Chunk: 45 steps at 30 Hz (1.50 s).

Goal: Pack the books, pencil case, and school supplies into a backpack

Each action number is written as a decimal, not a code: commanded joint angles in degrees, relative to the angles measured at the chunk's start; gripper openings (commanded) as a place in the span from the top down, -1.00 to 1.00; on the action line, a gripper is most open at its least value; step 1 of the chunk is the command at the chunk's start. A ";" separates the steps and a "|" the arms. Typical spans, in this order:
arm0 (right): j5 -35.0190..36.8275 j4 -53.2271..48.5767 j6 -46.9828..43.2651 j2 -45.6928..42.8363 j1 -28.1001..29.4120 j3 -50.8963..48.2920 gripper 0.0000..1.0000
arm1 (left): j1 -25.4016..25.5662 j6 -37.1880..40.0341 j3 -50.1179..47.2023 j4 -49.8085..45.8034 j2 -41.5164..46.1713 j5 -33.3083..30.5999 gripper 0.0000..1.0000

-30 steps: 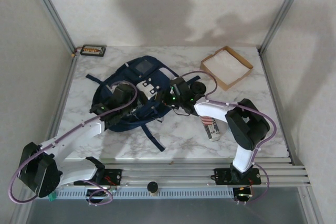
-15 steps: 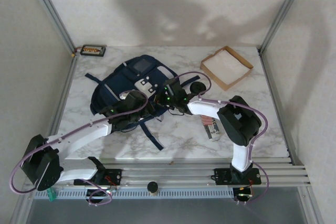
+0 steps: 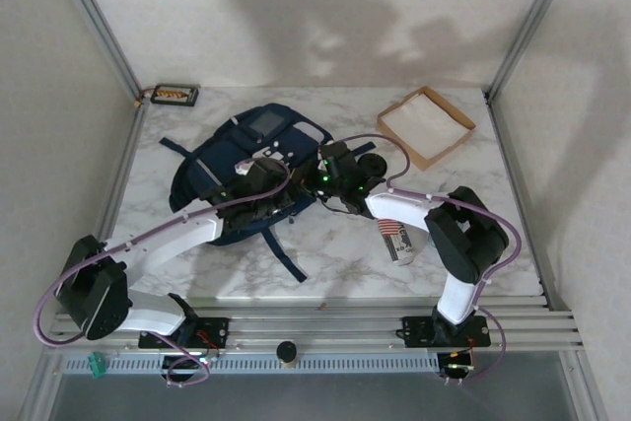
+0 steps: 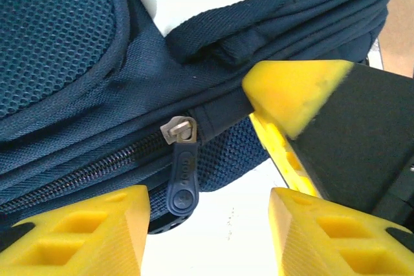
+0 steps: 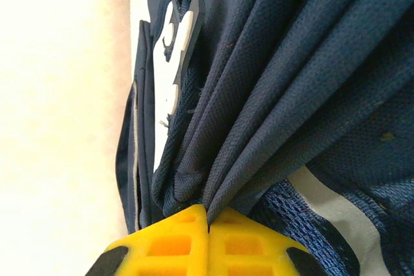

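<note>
From above, the backpack (image 3: 229, 160) lies flat on the left-centre of the white marble-patterned table (image 3: 335, 253). It is a rounded navy fabric heap with pale grey-white patches on its upper face and dark straps trailing toward the near edge. Both arms reach over its right side, the left gripper (image 3: 281, 194) and the right gripper (image 3: 314, 184) close together at the bag's edge. A shallow square cardboard tray (image 3: 449, 140) sits well apart at the far right. A small printed case (image 3: 397, 242) lies under the right arm.

The left wrist camera shows the backpack (image 4: 77, 37) in close weave: honeycomb mesh on a padded panel, smooth corded piping, and a coiled dark zip running along the seam. A metal slider carries a rounded navy rubber zip pull (image 4: 183, 179), which hangs down over the pale table. The left gripper (image 4: 207, 227) stands parted, with its ribbed yellow fingers (image 4: 77, 234) on either side of that pull and nothing clamped between them. A yellow, wedge-shaped tip on a black body presses at the seam on the right.

In the right wrist view, the right gripper (image 5: 207, 240) is closed tight. Its yellow fingertips (image 5: 168, 247) meet on a gathered fold of the backpack (image 5: 291, 63), whose fine-grained navy cloth falls in long pleats beside a white trim piece and coarse blue webbing.
</note>
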State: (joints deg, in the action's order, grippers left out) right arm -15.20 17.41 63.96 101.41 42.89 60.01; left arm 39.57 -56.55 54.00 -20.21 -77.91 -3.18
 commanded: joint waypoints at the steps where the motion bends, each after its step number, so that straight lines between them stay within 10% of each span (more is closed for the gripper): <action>1: -3.23 7.45 0.99 -4.91 -0.33 0.01 1.00 | 0.33 -4.87 2.43 -3.18 -0.47 -5.60 0.05; 28: -6.10 10.28 2.26 -4.20 -1.98 1.42 1.00 | 1.44 3.39 14.55 -14.18 -14.57 -10.26 0.50; 38: -6.63 8.74 -0.40 -5.01 -5.10 1.60 1.00 | -0.35 3.66 11.68 -14.38 -8.86 -10.40 1.00; 45: -8.39 8.07 -1.47 -4.33 -8.27 1.18 1.00 | -2.13 4.55 7.20 -15.83 -2.95 -9.14 1.00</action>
State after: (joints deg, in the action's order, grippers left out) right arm -22.79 20.16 63.77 99.90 37.93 59.68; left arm 39.72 -51.20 64.38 -31.11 -84.66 -9.93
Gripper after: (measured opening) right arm 0.059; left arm 0.078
